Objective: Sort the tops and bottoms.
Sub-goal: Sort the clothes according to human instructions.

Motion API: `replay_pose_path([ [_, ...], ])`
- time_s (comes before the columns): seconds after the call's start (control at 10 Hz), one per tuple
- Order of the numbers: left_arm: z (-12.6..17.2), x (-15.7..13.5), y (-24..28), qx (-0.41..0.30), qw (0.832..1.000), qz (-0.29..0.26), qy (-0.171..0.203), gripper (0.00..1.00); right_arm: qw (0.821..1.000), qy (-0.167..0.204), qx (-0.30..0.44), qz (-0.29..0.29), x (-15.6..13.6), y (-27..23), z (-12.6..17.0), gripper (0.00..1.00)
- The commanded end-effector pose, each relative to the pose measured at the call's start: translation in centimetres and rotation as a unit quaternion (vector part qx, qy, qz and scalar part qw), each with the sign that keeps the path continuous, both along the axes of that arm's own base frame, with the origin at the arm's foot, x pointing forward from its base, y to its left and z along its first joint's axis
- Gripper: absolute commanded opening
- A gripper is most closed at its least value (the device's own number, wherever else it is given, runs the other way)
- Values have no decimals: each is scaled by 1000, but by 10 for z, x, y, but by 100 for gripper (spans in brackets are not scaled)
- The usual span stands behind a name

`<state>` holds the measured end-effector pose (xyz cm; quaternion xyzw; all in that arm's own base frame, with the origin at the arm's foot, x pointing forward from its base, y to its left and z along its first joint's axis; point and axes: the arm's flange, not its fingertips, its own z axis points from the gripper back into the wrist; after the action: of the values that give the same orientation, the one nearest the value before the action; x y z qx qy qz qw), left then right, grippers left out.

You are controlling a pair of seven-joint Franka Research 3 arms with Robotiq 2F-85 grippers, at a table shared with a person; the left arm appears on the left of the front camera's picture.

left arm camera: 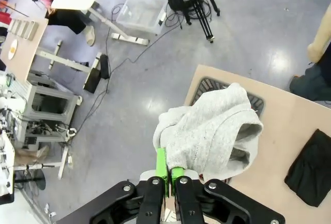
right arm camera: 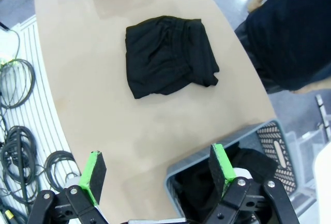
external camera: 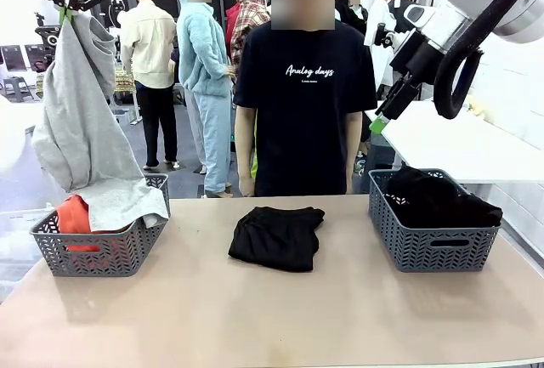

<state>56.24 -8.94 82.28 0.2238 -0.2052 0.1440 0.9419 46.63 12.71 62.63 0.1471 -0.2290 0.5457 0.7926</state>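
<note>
Counter [external camera: 272,317], tan and smooth, lies below the light heather-grey sweatshirt [external camera: 81,121] pinched in my left hand [external camera: 66,13], its hem draped over the grey lattice plastic basket [external camera: 93,253] rim. Released off-centre, it may slide outside. Right hand [external camera: 380,123] spread, empty.

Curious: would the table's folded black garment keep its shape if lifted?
Probably not: the folded black fabric garment looks soft, so likely unfolds and droops, as the light grey sweatshirt hangs from the left end effector. Pushed, it may bunch.
</note>
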Motion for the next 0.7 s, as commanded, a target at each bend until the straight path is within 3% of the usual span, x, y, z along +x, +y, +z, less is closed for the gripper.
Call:
replay_pose_path([
  [0.0, 1, -3, 1, -2, 1000, 3, 5, 0, 1000, 1, -3, 0, 0, 0, 0, 100],
  [0.2, -65, 23, 17, -86, 992, 7, 97, 0, 1000, 1, -3, 0, 0, 0, 0, 100],
  [0.3, -91, 29, 33, -136, 984, 25, 112, 0, 1000, 1, -3, 0, 0, 0, 0, 100],
  [0.4, -123, 31, 57, -172, 979, 32, 103, 0, 1000, 1, -3, 0, 0, 0, 0, 100],
  [0.6, -158, 34, 91, -204, 974, 0, 104, 0, 1000, 1, -3, 0, 0, 0, 0, 100],
])
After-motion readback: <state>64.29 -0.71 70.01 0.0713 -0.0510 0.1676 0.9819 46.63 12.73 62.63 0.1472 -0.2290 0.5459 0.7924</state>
